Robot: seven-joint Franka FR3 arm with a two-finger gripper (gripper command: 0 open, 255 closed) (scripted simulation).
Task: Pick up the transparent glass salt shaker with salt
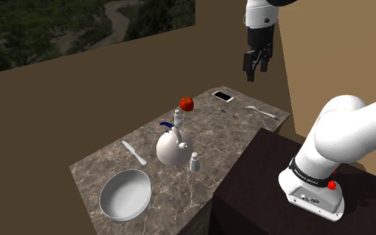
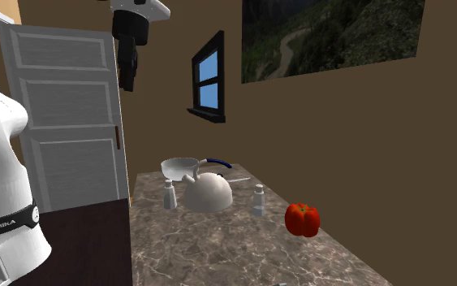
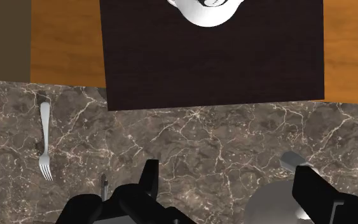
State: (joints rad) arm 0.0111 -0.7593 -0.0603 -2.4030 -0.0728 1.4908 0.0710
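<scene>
- My gripper (image 1: 256, 67) hangs high over the table (image 1: 206, 150), fingers pointing down. In the shoulder view it sits above the end with the phone (image 1: 223, 96).
- Fingers (image 3: 151, 181) stand wide apart, with nothing between them; bare marble lies below.
- Under the hand, wrist view: a fork (image 3: 44, 141) off to one side and a pen (image 3: 104, 188) near 1 finger. The kettle (image 3: 276, 203) is beside the other finger.
- The dark stand (image 1: 273, 173) butts against the table's long edge.
- 2 small shakers are on the table, both upright and both pale with grey caps. I cannot tell which holds the salt.
- Shaker 1 (image 1: 177, 118) stands between the kettle and the red pepper (image 1: 186, 103), near the kettle's blue handle.
- Shaker 2 (image 1: 194, 161) stands just beside the kettle on the stand side, near the table's edge.
- Both shakers are well apart from my gripper, far below it.
- A knife (image 1: 134, 153) lies on the kettle's far side from the phone.
- A white bowl (image 1: 125, 193) sits at the end farthest from the phone.
</scene>
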